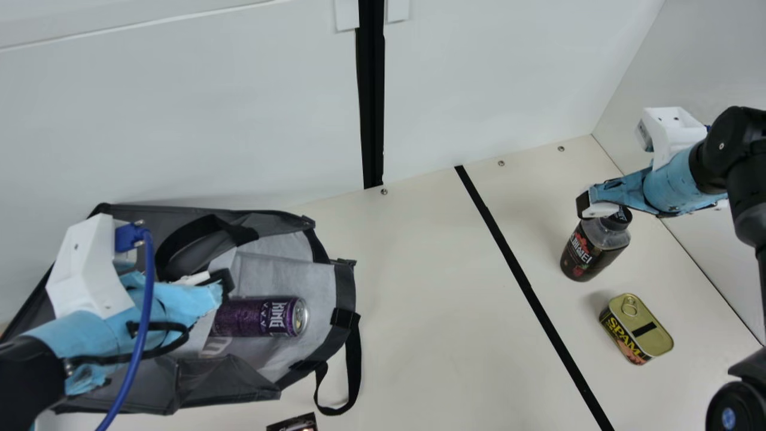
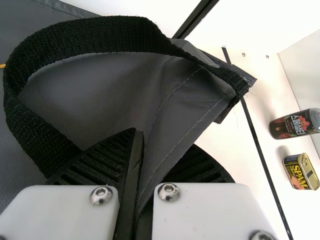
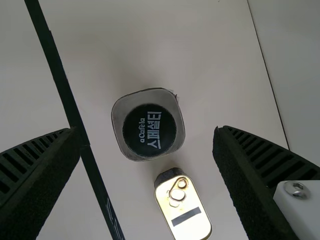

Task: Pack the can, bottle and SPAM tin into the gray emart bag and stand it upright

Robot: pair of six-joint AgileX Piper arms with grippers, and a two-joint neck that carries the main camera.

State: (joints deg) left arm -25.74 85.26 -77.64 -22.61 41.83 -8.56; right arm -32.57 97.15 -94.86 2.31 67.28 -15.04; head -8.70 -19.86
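Two walls, one white [image 1: 179,120] and one grey [image 1: 718,72], meet in a corner beyond the cream tabletop [image 1: 419,311] in the main view. A black strip [image 1: 372,90] runs down the white wall, and small screws [image 1: 384,191] sit along the far edge of the tabletop. A black line [image 1: 526,287] crosses the tabletop at a slant. On one side of it lies the bag [image 1: 221,383], near the white wall, a looped strap [image 1: 353,374] trailing off it; a dark printed item [image 1: 293,424] pokes in at the near edge. The can [image 1: 257,317] lies on its side on the bag's pale cloth. The left gripper [image 1: 222,282] is over the bag. Across the line, the bottle [image 1: 589,257] and the tin [image 1: 640,332] stand near each other, with the right gripper [image 1: 601,206] above, by the bottle's cap.

In the left wrist view, the jaws are closed on a fold of the bag's dark cloth, beside a black handle [image 2: 100,37]. Beyond are the line, the bottle and the tin on the tabletop, with the walls behind.

In the right wrist view, the jaws are wide apart, the bottle seen from above between them, ungripped. The tin is just beside it, ring-pull upward. A thin seam [image 3: 270,80] marks where tabletop and grey wall meet.
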